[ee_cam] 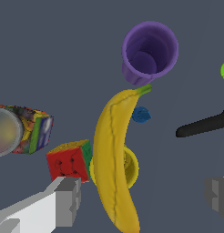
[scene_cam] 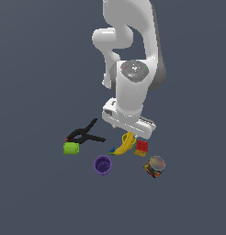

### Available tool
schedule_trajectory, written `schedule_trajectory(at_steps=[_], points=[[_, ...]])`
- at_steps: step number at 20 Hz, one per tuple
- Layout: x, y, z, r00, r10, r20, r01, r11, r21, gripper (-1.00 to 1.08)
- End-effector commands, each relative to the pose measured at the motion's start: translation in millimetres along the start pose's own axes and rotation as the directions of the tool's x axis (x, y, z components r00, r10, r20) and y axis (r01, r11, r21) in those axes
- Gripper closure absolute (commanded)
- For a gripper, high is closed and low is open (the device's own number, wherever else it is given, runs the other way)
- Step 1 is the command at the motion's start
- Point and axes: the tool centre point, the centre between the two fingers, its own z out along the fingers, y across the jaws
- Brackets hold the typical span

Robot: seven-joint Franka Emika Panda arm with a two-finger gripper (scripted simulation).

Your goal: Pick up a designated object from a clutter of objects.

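The curved yellow banana (ee_cam: 111, 159) with a greenish tip lies across a small yellow cup (ee_cam: 131, 169). In the exterior view the banana (scene_cam: 126, 144) sits just below the hand. My gripper (ee_cam: 141, 200) is open, and its two grey fingers (ee_cam: 66, 200) stand on either side of the banana's lower end without touching it. In the exterior view the gripper (scene_cam: 130, 136) hovers low over the banana, and its fingertips are mostly hidden by the hand. The clutter lies around the banana.
A red cube (ee_cam: 68, 160) sits close beside the banana, near one finger. A tin can (ee_cam: 20, 129) lies further out. A purple cup (ee_cam: 149, 52) stands past the banana's tip, with a tiny blue piece (ee_cam: 141, 114) beside it. A black clamp (scene_cam: 85, 134) and a green cylinder (scene_cam: 71, 148) lie at the exterior view's left.
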Motion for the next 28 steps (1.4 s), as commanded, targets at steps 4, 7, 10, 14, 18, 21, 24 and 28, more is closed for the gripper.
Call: schedule_trajectory(at_steps=[4,7,10,14,18,21,24,28], points=[[-2.9,-6.9,17.6,0.998,0.066,-0.001,-0.066,0.998,0.000,-0.92],[-4.1,-9.0,23.3,0.996,0.087,-0.001,-0.087,0.996,0.000,-0.92],[-4.8,-10.1,26.4,0.995,0.098,-0.001,-0.098,0.995,0.000,-0.92],[-4.9,-10.0,26.7,0.995,0.097,-0.001,-0.097,0.995,0.000,-0.92],[-5.2,-10.0,34.7,0.995,0.097,-0.001,-0.097,0.995,0.000,-0.92],[-5.5,-9.7,47.8,0.995,0.098,-0.001,-0.098,0.995,0.000,-0.92],[-5.9,-9.5,63.0,0.995,0.099,-0.001,-0.099,0.995,0.000,-0.92],[-5.5,-9.7,74.8,0.995,0.100,-0.001,-0.100,0.995,0.000,-0.92]])
